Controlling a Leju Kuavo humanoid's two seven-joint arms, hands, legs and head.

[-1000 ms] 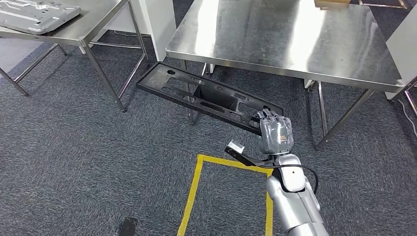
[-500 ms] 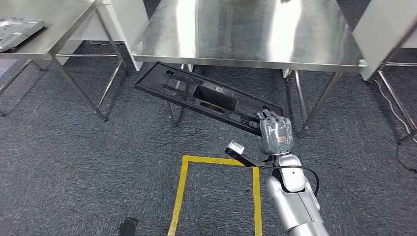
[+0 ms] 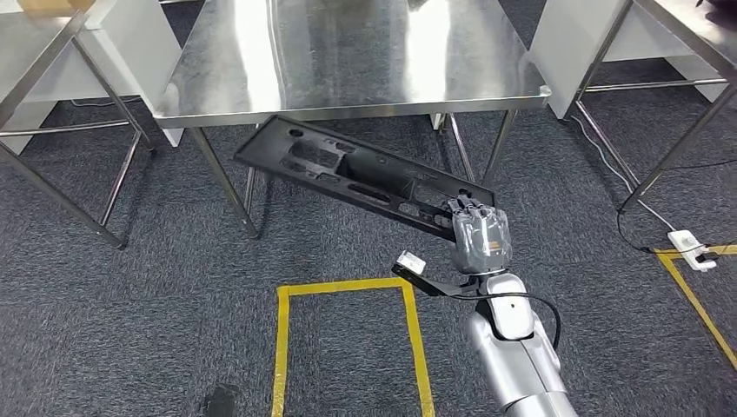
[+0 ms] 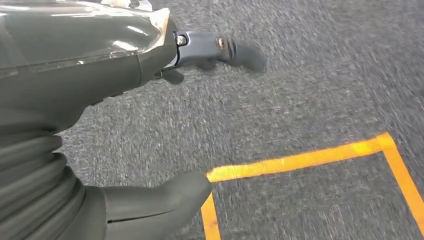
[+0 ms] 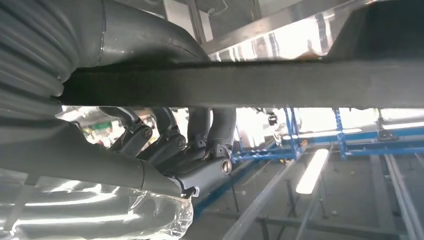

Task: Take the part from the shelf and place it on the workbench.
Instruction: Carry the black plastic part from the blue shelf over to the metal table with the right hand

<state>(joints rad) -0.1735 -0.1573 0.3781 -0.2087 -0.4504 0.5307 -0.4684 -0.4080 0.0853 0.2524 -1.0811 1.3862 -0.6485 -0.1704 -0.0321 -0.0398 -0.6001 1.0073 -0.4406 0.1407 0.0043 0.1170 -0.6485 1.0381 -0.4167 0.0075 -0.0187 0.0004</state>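
Note:
The part (image 3: pixel 348 169) is a long black plastic panel with cut-outs. My right hand (image 3: pixel 480 239) grips its near end, and it slants away to the left, its far end under the front edge of the steel workbench (image 3: pixel 348 61). In the right wrist view the part's dark edge (image 5: pixel 250 90) crosses just above my curled fingers (image 5: pixel 200 130). My left hand (image 4: pixel 75 100) hangs over the grey carpet holding nothing, thumb and fingers apart.
A yellow tape square (image 3: pixel 348 287) marks the carpet in front of me. More steel tables stand at the left (image 3: pixel 35 52) and right (image 3: pixel 687 35), with white pillars (image 3: pixel 565 35) between. A white power strip (image 3: pixel 691 243) and its cable lie on the floor at the right.
The whole picture has shifted: the camera has turned, and the workbench now stands straight ahead. My right hand still holds the part the same way.

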